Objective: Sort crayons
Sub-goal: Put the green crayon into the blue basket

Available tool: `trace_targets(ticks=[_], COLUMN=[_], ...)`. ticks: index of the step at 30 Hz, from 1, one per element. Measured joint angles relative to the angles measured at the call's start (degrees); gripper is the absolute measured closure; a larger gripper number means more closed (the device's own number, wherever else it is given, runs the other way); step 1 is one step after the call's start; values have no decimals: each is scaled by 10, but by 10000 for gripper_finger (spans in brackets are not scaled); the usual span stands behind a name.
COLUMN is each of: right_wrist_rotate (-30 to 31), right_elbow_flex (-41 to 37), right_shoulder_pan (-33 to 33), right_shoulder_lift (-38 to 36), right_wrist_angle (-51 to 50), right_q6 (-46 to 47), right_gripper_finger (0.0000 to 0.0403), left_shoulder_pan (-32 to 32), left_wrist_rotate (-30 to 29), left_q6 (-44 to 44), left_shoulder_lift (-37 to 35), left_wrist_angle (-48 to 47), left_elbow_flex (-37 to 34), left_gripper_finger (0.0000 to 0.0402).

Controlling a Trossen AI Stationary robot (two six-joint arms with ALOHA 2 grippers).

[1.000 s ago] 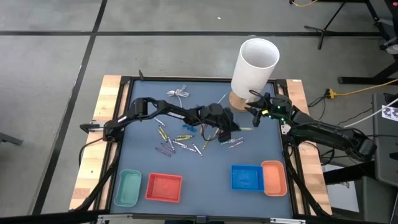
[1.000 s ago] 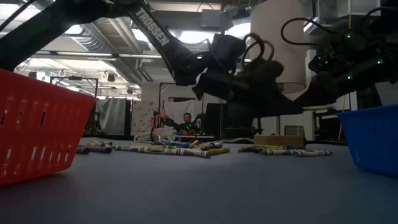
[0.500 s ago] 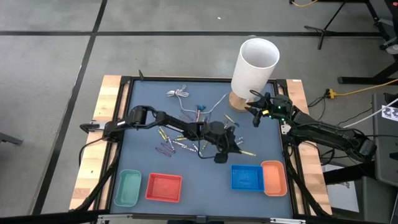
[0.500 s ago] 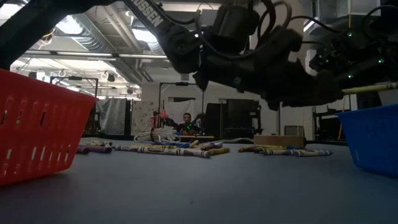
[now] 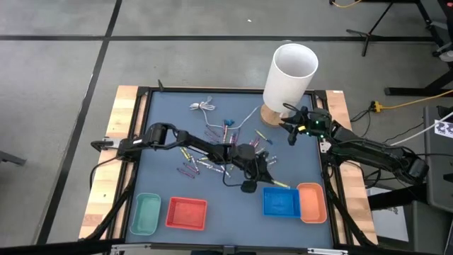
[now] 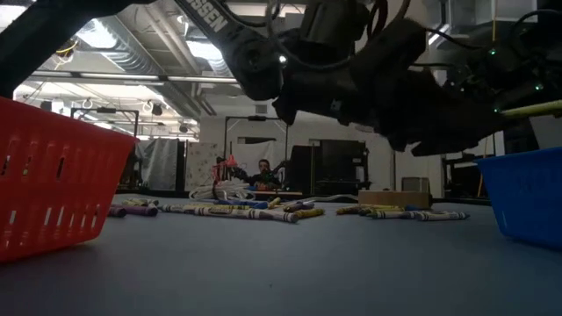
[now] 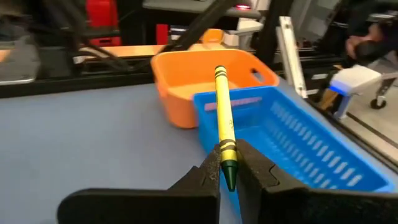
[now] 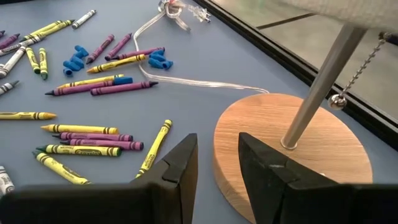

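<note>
High view: crayon (image 5: pixel 280 184) carried toward bin (image 5: pixel 281 202).

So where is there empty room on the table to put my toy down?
The blue mat is bare between the red bin and the blue bin, and along the left edge above the green bin. The middle is crowded with scattered crayons and the left gripper carrying a yellow crayon. The lamp base fills the far right corner.
</note>
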Motion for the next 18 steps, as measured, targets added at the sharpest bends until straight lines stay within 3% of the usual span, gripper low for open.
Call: trace_targets(ticks=[8,18], right_wrist_rotate=[0,0], right_elbow_flex=[0,0], right_shoulder_pan=[0,0], right_shoulder_lift=[0,0], right_wrist_angle=[-1,-1], right_q6=[1,1], right_gripper_finger=[286,286], left_shoulder_pan=[-56,-62], left_wrist_rotate=[-59,-96], left_q6=[1,3], left_shoulder_lift=[0,0], left_wrist_angle=[0,0], left_elbow_flex=[0,0], left_gripper_finger=[392,392])
